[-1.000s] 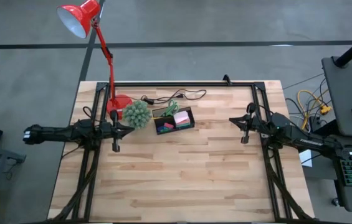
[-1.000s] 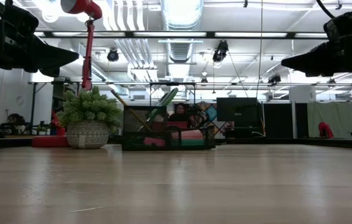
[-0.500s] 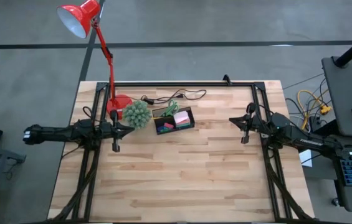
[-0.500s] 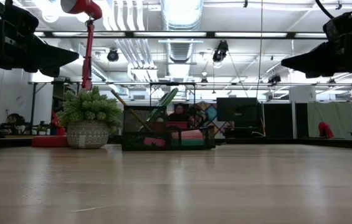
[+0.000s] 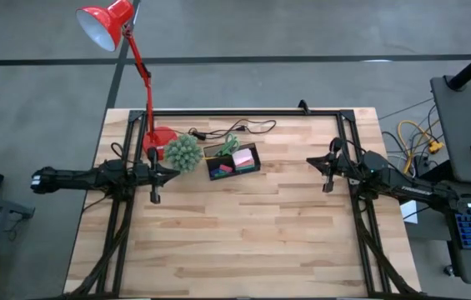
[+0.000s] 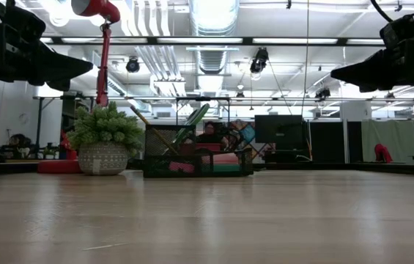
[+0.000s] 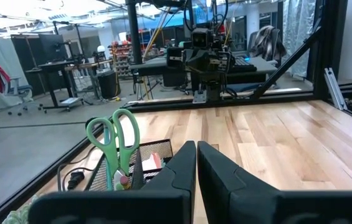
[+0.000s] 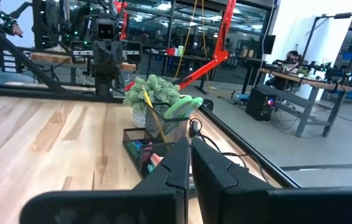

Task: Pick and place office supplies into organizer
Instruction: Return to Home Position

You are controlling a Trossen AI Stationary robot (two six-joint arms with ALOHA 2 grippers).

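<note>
While the two dark arms hang folded at opposite sides of the plank-topped wooden table [image 5: 243, 242], the black organizer [image 5: 235, 173] stands on the left arm's side, toward the far edge. It is just beside a spiky green ball plant [image 5: 182, 152] and near the round base of a red desk lamp [image 5: 162, 137].

From overhead, its compartments show a pink sticky-note pad [image 5: 243, 157] and small green and red pieces [image 5: 223, 168], with a thin black cable [image 5: 252, 127] looping behind. The table-level camera reveals the organizer's wire-mesh walls and the plant's pale, patterned round pot [image 6: 104, 158]. There the green-handled scissors [image 6: 194, 121] and a thin yellowish stick [image 6: 142, 117] lean up out of the mesh.

The left wrist camera shows the scissors' two smooth oval loops standing upright. The right wrist camera sets the stick against the plant's bristly foliage.

The left gripper [image 5: 171, 173] sits near the plant, and the right gripper [image 5: 313, 161] is well apart from the organizer. Each wrist view shows its own angular black fingers pressed together, pinching nothing.
</note>
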